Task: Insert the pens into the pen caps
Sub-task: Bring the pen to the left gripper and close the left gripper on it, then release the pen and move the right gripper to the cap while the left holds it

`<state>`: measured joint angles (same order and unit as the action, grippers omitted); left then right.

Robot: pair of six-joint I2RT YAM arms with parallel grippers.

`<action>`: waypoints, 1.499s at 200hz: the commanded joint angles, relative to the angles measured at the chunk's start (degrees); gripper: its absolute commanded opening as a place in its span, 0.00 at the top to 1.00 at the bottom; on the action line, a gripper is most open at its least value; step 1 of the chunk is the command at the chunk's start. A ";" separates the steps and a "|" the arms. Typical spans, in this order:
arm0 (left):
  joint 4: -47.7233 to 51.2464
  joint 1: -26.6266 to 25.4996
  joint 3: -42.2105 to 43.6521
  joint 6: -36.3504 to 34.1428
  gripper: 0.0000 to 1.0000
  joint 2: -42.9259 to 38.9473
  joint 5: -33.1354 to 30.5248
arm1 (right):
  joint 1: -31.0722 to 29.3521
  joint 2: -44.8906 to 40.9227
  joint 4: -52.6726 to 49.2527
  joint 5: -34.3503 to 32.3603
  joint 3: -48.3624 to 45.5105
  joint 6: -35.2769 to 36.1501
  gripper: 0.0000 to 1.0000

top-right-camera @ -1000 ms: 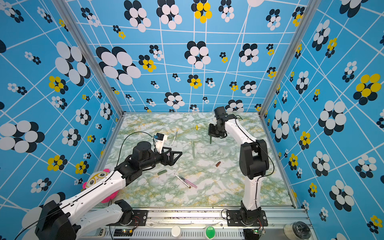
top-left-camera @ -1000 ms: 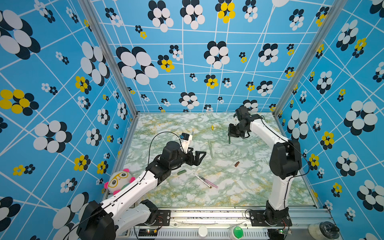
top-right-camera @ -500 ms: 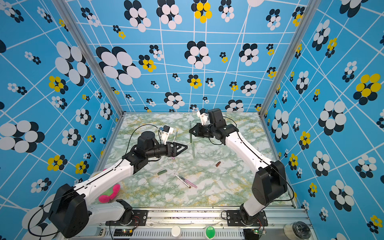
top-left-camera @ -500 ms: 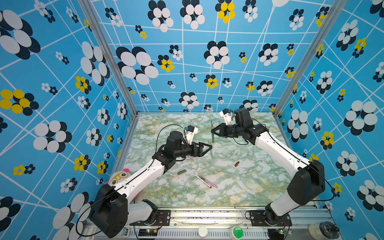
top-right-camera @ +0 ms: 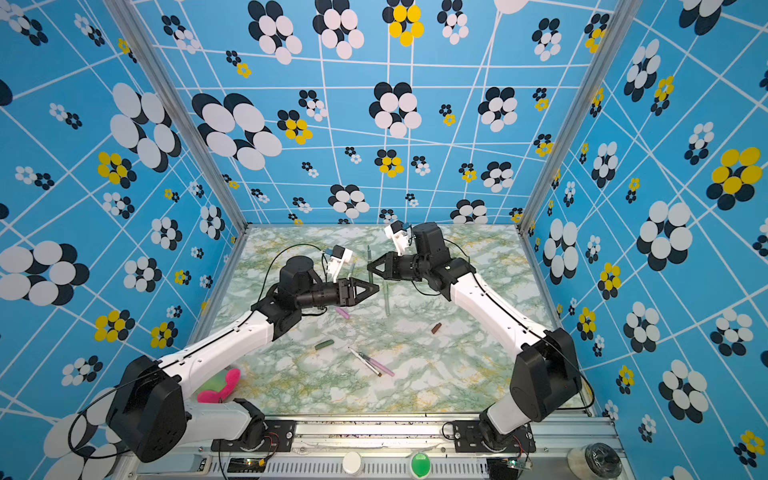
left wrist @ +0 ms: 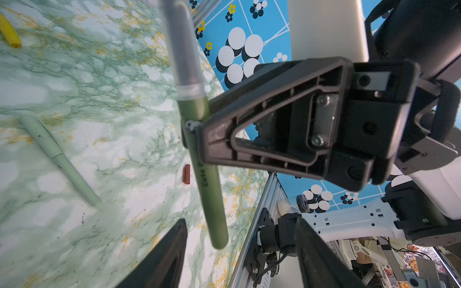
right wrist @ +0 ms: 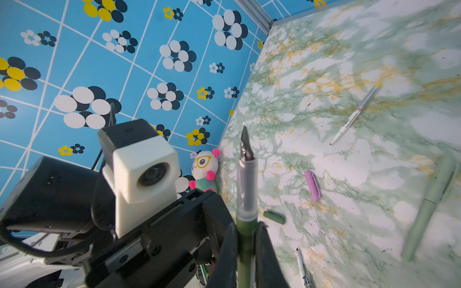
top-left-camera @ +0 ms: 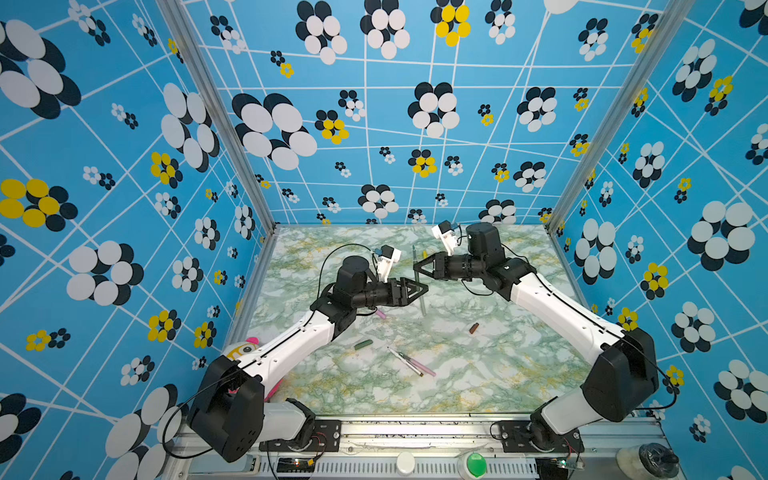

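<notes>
- Two grippers faced each other tip to tip, close together, above the middle of the desk in both top views.
- Right gripper was closed on the dark green pen. It clamped the green body just behind the clear grip section, and the nib was bare.
- Left gripper was partly open and had hold of nothing. In the left wrist view the blunt end of this pen showed between its two fingers, but I cannot tell if it touched them.
- Dark green cap lay on the desk, well apart from its pen and near the left forearm.
- Pink cap lay under the left gripper's wrist.
- Brown cap lay alone on the right arm's side.
- Yellow cap lay toward the back of the desk.
- Pale green pen lay flat on the desk below the two grippers.
- Pink pen and a white pen lay side by side nearer the front.
- Another white pen with a yellow end lay by itself.
- Plush toy sat against the left wall.
</notes>
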<state>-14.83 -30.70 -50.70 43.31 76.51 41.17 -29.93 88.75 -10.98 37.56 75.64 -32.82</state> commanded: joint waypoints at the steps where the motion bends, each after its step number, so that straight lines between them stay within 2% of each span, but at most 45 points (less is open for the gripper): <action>1: -2.79 0.46 -1.07 0.54 0.35 0.31 -0.09 | -0.82 -1.83 2.61 1.99 -0.60 -1.02 1.00; 63: -4.15 1.38 0.20 1.22 0.55 -0.48 -2.27 | -1.26 -3.54 5.51 1.64 -2.56 -1.39 1.00; 72: -4.33 1.58 0.40 1.42 0.56 -0.57 -2.43 | -1.27 -3.68 5.68 1.62 -2.73 -1.22 1.00; 76: -4.33 1.60 0.49 1.50 0.61 -0.57 -2.41 | -1.27 -3.69 5.71 1.63 -2.76 -1.12 1.00; 91: -4.42 1.78 0.68 1.60 0.66 -0.66 -2.64 | -1.27 -3.59 5.58 1.75 -2.66 -0.94 1.00; 127: -4.52 1.82 0.75 1.89 0.73 -0.37 -2.50 | -1.44 -3.41 5.71 1.86 -2.69 -0.76 1.00; 165: -4.22 2.01 0.69 1.78 0.91 -0.47 -2.81 | -1.51 -3.24 5.21 1.52 -2.34 -0.42 1.00; 201: -1.83 2.30 1.57 0.18 0.98 -2.16 -4.87 | -1.49 -3.10 4.27 0.55 -1.58 -0.06 1.00; 215: 0.42 2.56 2.02 -0.96 1.00 -3.33 -6.31 | -1.48 -2.88 3.34 0.06 -0.67 0.19 0.92; 232: 3.84 3.18 2.61 -2.42 1.00 -5.38 -7.76 | -1.50 -2.55 1.11 -1.09 0.82 0.94 0.68; 248: 9.90 3.99 3.12 -4.26 1.00 -7.99 -10.50 | -1.48 -2.20 -1.43 -2.96 2.38 1.37 0.54; 266: 20.72 5.01 3.32 -7.22 1.00 -12.16 -16.56 | -1.55 -1.40 -5.98 -6.52 4.20 1.61 0.49; 286: 34.80 6.19 3.51 -10.08 1.00 -18.14 -26.68 | -2.19 1.43 -15.99 -15.17 7.82 0.18 0.48; 300: 43.61 6.85 3.59 -11.37 1.00 -22.46 -33.80 | -3.70 3.87 -21.51 -20.59 9.45 -3.43 0.47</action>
<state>8.93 -25.04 -48.05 36.77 60.27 21.96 -31.70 88.75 -19.22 28.25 82.13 -32.62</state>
